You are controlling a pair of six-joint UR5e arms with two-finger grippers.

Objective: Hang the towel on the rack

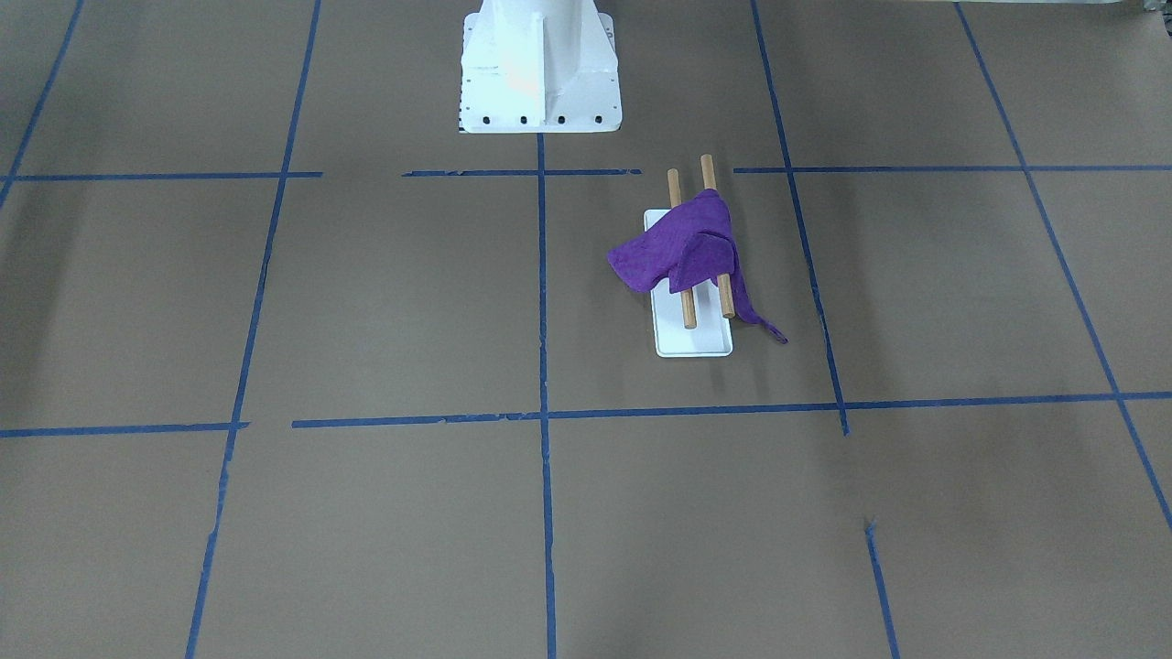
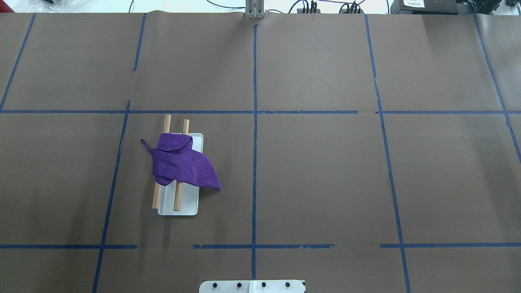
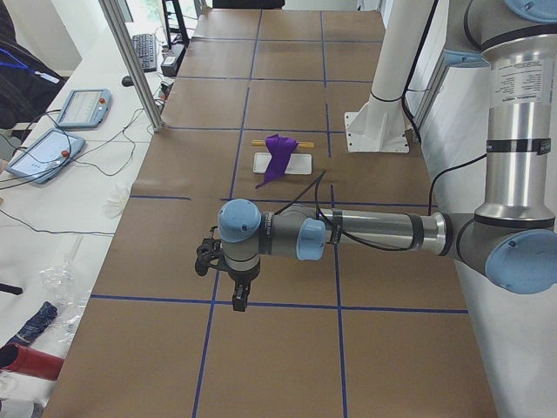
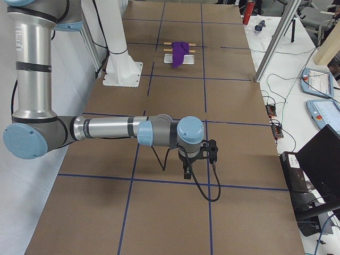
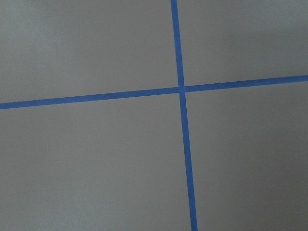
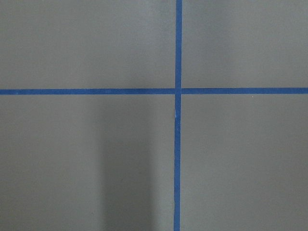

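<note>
The purple towel [image 1: 682, 247] lies bunched across the two wooden rods [image 1: 689, 309] of the rack, whose white base [image 1: 693, 340] rests on the table. One corner trails onto the table. It also shows in the overhead view [image 2: 179, 165] on the left half. My left gripper [image 3: 239, 300] shows only in the exterior left view, far from the rack, pointing down; I cannot tell whether it is open or shut. My right gripper [image 4: 187, 171] shows only in the exterior right view, also far from the rack; I cannot tell its state. Both wrist views show only table.
The table is brown paper with a blue tape grid [image 2: 255, 112]. The robot's white pedestal [image 1: 538, 64] stands behind the rack. Pendants, cables and a laptop [image 4: 319, 159] lie on side tables beyond the edges.
</note>
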